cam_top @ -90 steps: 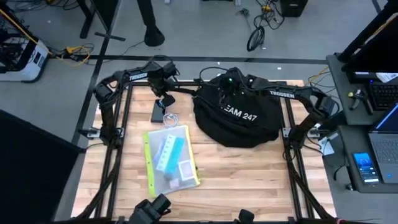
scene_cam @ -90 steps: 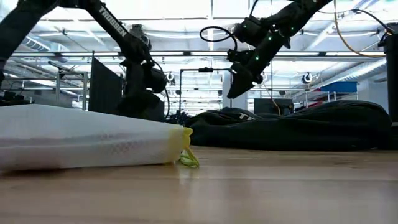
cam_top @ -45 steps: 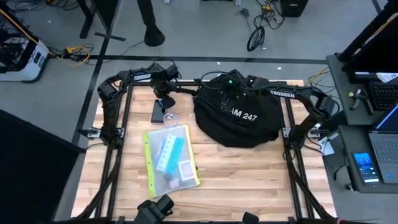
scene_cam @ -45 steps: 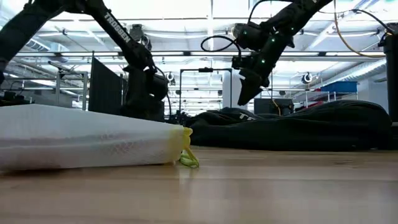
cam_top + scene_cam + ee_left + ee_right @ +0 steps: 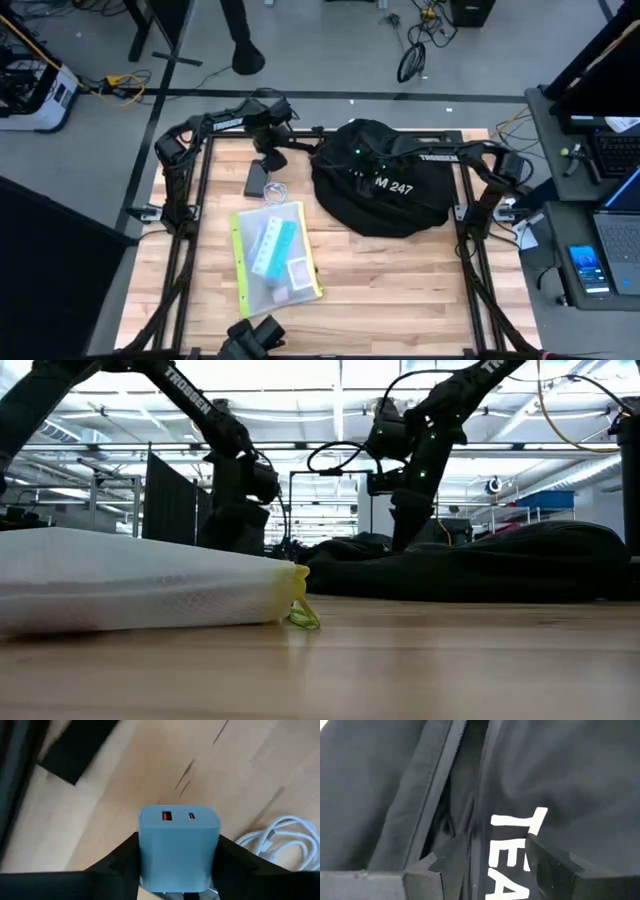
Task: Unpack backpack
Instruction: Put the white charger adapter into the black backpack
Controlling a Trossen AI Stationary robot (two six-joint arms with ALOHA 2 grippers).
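The black backpack (image 5: 395,195) with white lettering lies on the table's far right part, its zip opening (image 5: 455,815) facing up. My right gripper (image 5: 352,163) hangs open just over the backpack's left part, its fingers on either side of the opening and the lettering (image 5: 517,840). My left gripper (image 5: 268,158) is shut on a light blue USB charger (image 5: 179,840) above the far left of the table, over a black flat block (image 5: 255,180) and a coiled white cable (image 5: 276,192). My left gripper pinches the charger's two opposite sides (image 5: 146,857) between its two fingers, which point down toward the table. The face with the two ports (image 5: 177,815) points toward the left wrist camera. The charger is lifted clear of the wood. My right gripper: I cannot tell whether its fingertips (image 5: 425,867) touch the backpack's fabric.
A clear mesh pouch with yellow trim (image 5: 275,258) lies on the table's middle left, filling the low view's near left (image 5: 140,590). Bare wood lies toward the near edge (image 5: 400,290). A desk with a laptop stands beyond the right edge (image 5: 600,200).
My right gripper has gone down and toward the table's left and near edge, from above the backpack's far part to just over its left part by the opening. My left gripper, still holding the charger, has drifted a little toward the backpack.
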